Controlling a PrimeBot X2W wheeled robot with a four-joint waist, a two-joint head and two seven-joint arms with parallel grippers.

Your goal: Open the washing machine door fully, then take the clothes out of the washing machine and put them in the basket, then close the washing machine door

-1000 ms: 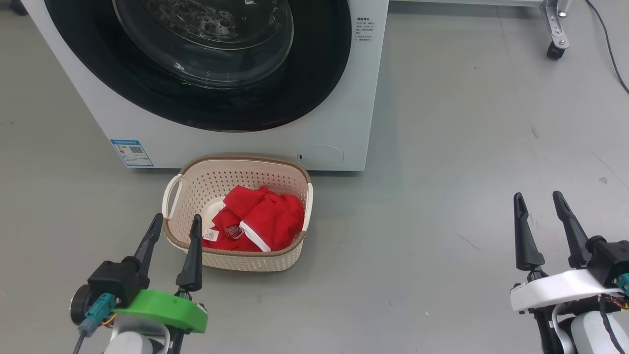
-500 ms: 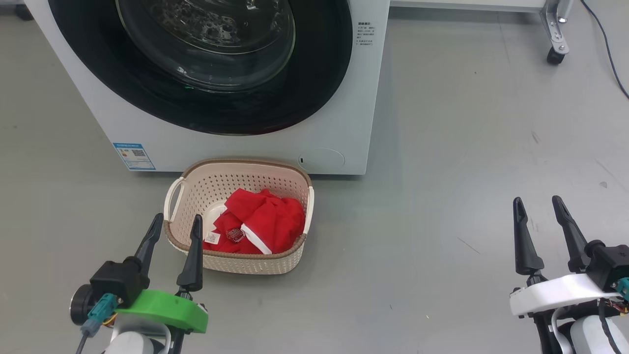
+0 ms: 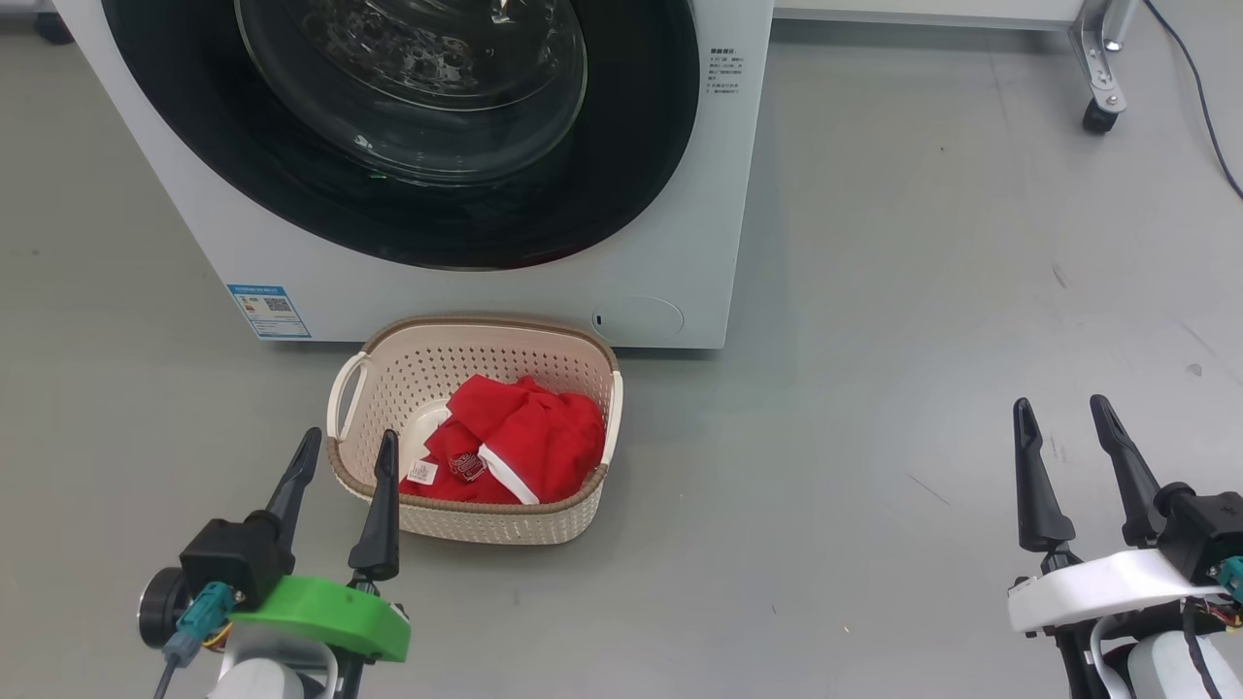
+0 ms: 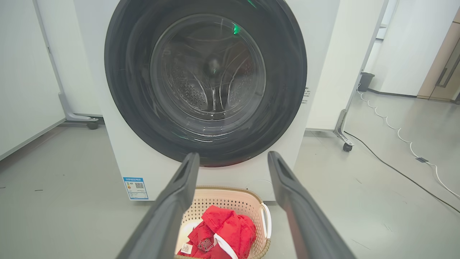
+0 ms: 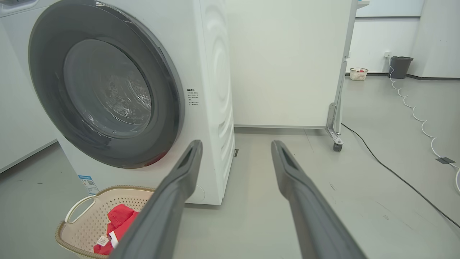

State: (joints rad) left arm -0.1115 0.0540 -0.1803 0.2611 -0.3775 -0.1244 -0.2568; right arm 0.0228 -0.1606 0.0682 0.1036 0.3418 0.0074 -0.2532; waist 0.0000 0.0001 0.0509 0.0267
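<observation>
Upper left: washing machine door (image 3: 631,146) shut on the white washing machine (image 3: 466,291). Centre: red clothes (image 3: 524,442) heaped in the basket (image 3: 486,325), just below it. Lower corners: left gripper (image 3: 350,437) and right gripper (image 3: 1058,403), fingers spread, holding nothing.

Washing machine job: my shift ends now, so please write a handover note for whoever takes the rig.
Left gripper: open, empty, by the basket at its near left rim.
Right gripper: open, empty, above bare floor.
The clothes lie in the basket, which stands before the washing machine.
The washing machine door is shut.
Done: clothes out, door closed.
Left: nothing apparent; the drum looks empty.
</observation>
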